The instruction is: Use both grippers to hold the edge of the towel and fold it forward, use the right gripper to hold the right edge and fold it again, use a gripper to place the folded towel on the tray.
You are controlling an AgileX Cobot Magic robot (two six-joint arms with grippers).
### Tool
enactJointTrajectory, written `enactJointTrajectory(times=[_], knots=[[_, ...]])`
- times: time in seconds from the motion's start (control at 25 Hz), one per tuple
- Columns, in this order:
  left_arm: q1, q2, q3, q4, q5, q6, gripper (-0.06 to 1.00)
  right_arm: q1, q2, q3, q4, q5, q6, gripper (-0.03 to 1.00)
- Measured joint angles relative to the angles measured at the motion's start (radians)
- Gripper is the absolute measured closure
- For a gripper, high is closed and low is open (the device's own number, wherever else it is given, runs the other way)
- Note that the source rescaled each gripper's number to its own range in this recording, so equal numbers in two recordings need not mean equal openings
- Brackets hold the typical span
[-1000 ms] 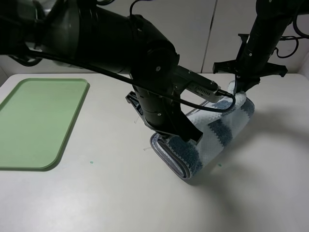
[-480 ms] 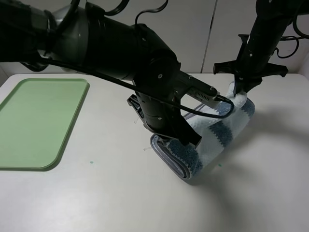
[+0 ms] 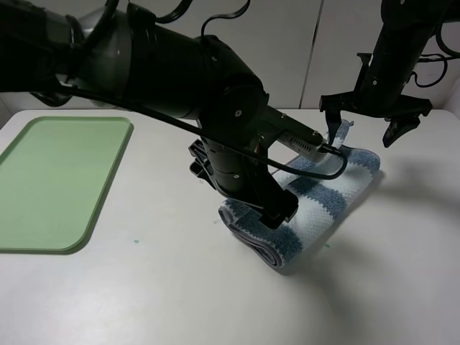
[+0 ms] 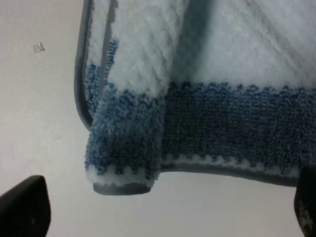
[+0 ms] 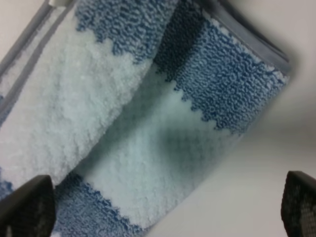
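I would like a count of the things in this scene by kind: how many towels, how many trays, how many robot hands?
Towel: 1
Tray: 1
Robot hands: 2, the left hand and the right hand
Total: 4

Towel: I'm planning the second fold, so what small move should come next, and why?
Probably lift the right tool clear of the right edge of the towel first: it lies folded once on the table, and that tool hangs open above that end.
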Motion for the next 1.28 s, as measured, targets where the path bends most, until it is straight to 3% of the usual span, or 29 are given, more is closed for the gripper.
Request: enactJointTrajectory(times=[0.32, 0.72, 1.08, 1.28], knots=[[0.0, -0.018, -0.011, 0.001, 0.051, 0.039, -0.05, 0.0, -0.066, 0.0, -0.013, -0.026, 0.0, -0.03], [0.0, -0.179, -0.017, 0.021, 0.131, 0.039, -0.05, 0.0, -0.211, -0.002, -0.066, -0.012, -0.025, -0.03], [0.0, -0.312, -0.017, 0.134, 0.208, -0.026, -0.06, 0.0, -0.322, -0.003, -0.093, 0.028, -0.147, -0.03], [0.0, -0.347, -0.008, 0.201, 0.248, -0.061, -0.06, 0.0, -0.323, -0.003, -0.101, 0.044, -0.27, -0.03]])
